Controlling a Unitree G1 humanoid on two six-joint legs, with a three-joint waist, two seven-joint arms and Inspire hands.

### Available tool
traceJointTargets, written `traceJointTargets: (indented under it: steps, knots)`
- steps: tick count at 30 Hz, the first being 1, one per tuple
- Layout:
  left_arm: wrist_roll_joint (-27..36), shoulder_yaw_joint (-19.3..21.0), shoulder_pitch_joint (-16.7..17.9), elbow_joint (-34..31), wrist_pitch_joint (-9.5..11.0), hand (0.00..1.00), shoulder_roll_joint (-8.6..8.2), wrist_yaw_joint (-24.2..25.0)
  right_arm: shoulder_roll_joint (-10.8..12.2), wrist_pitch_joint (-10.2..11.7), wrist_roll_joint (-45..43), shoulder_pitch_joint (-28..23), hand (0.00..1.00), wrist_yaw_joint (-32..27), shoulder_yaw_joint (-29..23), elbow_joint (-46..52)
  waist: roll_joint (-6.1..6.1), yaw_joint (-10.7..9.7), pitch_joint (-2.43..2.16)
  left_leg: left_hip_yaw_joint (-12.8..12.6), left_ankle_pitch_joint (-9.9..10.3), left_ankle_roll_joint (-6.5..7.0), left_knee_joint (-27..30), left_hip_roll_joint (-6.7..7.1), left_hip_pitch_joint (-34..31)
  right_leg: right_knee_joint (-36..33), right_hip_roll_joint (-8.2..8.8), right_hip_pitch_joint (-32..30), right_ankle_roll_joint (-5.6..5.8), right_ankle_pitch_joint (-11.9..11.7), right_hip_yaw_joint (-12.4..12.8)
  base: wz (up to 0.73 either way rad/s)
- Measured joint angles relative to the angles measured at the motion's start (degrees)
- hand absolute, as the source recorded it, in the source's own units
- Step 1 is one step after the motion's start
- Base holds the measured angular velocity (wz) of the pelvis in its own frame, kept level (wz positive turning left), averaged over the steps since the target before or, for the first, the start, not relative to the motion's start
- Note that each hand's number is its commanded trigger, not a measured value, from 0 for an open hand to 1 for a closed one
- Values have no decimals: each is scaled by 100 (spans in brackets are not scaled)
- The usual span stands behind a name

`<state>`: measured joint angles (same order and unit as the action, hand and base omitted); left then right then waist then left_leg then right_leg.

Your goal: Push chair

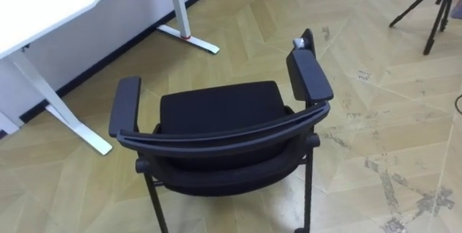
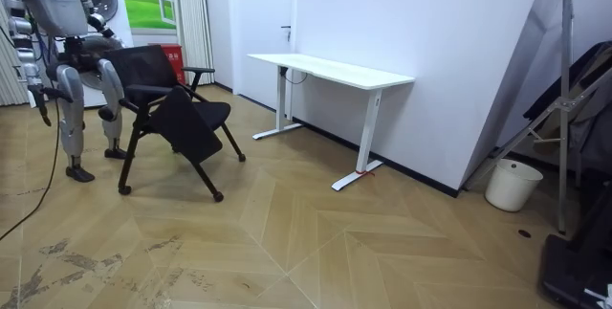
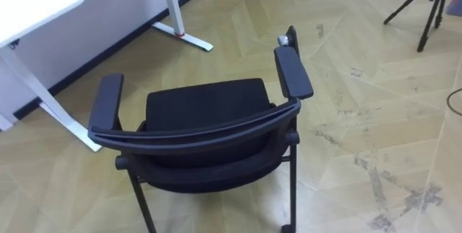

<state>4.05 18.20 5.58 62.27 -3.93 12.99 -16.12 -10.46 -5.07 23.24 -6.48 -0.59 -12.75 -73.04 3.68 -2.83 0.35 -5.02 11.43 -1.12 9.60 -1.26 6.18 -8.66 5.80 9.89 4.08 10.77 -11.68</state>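
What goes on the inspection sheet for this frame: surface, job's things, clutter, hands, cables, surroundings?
surface: wooden parquet floor, scuffed pale on the robot's right.
job's things: black chair, on its legs, backrest nearest the robot.
clutter: none seen near the chair.
hands: too small in the room view to read.
cables: black cable on the floor at the right edge.
surroundings: white desk ahead on the left, tripod, white bucket.
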Motion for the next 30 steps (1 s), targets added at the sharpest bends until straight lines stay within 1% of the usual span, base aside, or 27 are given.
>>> traceJointTargets:
  steps: [2, 3, 5, 6, 8, 9, 10, 11, 12, 14, 15, 17, 18, 19, 22, 24, 25, 28, 30]
  knots:
    - [-355, 2, -332, -58, 15, 0, 202, -132, -87, 15, -165, 11, 0, 9, -12, -2, 66, 2, -9, -3, -1, 0, 4, 0, 18, 2, -1, -29, 0, 0, 8, 0]
    - [-424, 4, -389, -113, 15, 0, 247, -167, -98, 15, -208, 23, 0, 10, -13, -2, 84, 2, -20, -7, -1, 0, 17, 0, 15, 2, -1, -38, 1, 1, 16, 0]
    - [-706, 1, -623, -487, 10, 0, 373, -224, -111, 38, -319, 26, 0, 23, -25, -9, 139, 2, -56, -10, -1, 1, 23, 1, -18, -2, -1, -72, 0, 0, 31, 0]
    - [-783, -5, -662, -658, 11, 0, 390, -238, -108, 38, -317, 27, 0, 21, -24, -9, 123, 2, -49, -12, -1, 1, 24, 1, -36, -3, -1, -81, 0, 0, 31, 0]
    - [-1166, -42, -816, -1176, 27, 0, 470, -247, -105, 37, -327, 53, 0, 25, -24, -6, 122, -1, -49, -10, -2, 2, 19, 2, -68, -13, 0, -84, 0, 0, 30, 0]
    - [-1273, -42, -850, -1281, 27, 0, 480, -247, -106, 37, -327, 59, 0, 29, -24, -8, 119, -7, -51, -13, -2, 2, 17, 2, -65, -13, 0, -83, 0, 0, 31, 0]
    - [-1538, -52, -889, -1513, 27, 0, 482, -243, -105, 38, -335, 83, 0, 52, -26, -7, 123, -28, -54, -27, -2, 2, 16, 2, -58, -12, 0, -83, 0, 0, 40, 0]
    - [-1866, -102, -919, -1736, 23, 0, 481, -235, -101, 58, -364, 89, 0, 71, -26, -3, 115, -41, -49, -29, -2, 2, 17, 2, -57, -10, 0, -83, 0, 0, 48, 0]
    - [-2053, -148, -939, -1843, 21, 0, 482, -231, -98, 75, -374, 86, 0, 80, -25, -4, 109, -65, -45, -28, -2, 2, 18, 2, -58, -7, 0, -84, 0, 0, 52, 0]
    - [-2630, -318, -1009, -2133, 11, 0, 480, -177, -83, 83, -377, 98, 0, 86, -14, -1, 102, -138, -38, 2, -2, 2, 18, 5, -72, -2, -1, -87, 0, 0, 50, 5]
    - [-2744, -344, -1008, -2218, 5, 0, 479, -149, -81, 88, -383, 100, 0, 102, -12, 5, 101, -160, -38, 11, -2, 2, 18, 5, -77, -2, -1, -92, 0, 0, 49, 7]
    - [-3137, -571, -1014, -2697, -72, 0, 467, -80, -83, 110, -502, 123, 0, 169, 11, -3, 98, -234, -36, 35, -2, 2, 19, 5, -110, -4, -2, -143, 0, 0, 52, 3]
    - [-3195, -641, -1019, -2809, -75, 0, 467, -72, -84, 123, -552, 147, 0, 178, 18, -11, 98, -237, -36, 25, -2, 2, 21, 5, -134, -6, -2, -169, 0, 0, 55, 0]
    - [-3354, -783, -1078, -2930, -76, 0, 467, -51, -93, 142, -632, 217, 0, 207, 22, -56, 91, -289, -31, 25, -2, 3, 38, 7, -165, -6, -1, -189, 0, 0, 54, -4]
    - [-3643, -1037, -1249, -2976, -91, 0, 467, 160, -98, 142, -754, 321, 0, 241, 27, -93, 106, -343, -32, 14, -2, 3, 41, 6, -174, 0, -1, -199, 0, 0, 56, 0]
    - [-3645, -1202, -1301, -3127, -167, 0, 467, 337, -91, 144, -754, 327, 0, 238, 37, -89, 118, -389, -37, 14, -2, 3, 52, 5, -201, 2, -1, -221, -1, -1, 59, 0]
    - [-3793, -1296, -1329, -3252, -250, 0, 470, 426, -92, 144, -755, 327, 0, 220, 37, -89, 130, -406, -45, 12, -2, 3, 66, 5, -234, 0, 0, -255, -2, -2, 69, 0]
    - [-3977, -1426, -1399, -3259, -374, 0, 559, 619, -100, 150, -756, 330, 0, 179, 146, -88, 146, -468, -36, 8, -2, 3, 76, 6, -255, 0, 1, -273, -4, -3, 81, 0]
    - [-4001, -1454, -1418, -3272, -444, 0, 582, 723, -105, 167, -756, 355, 0, 149, 246, -88, 145, -479, -36, 9, -2, 3, 82, 6, -252, 0, 1, -265, -4, -3, 80, 0]
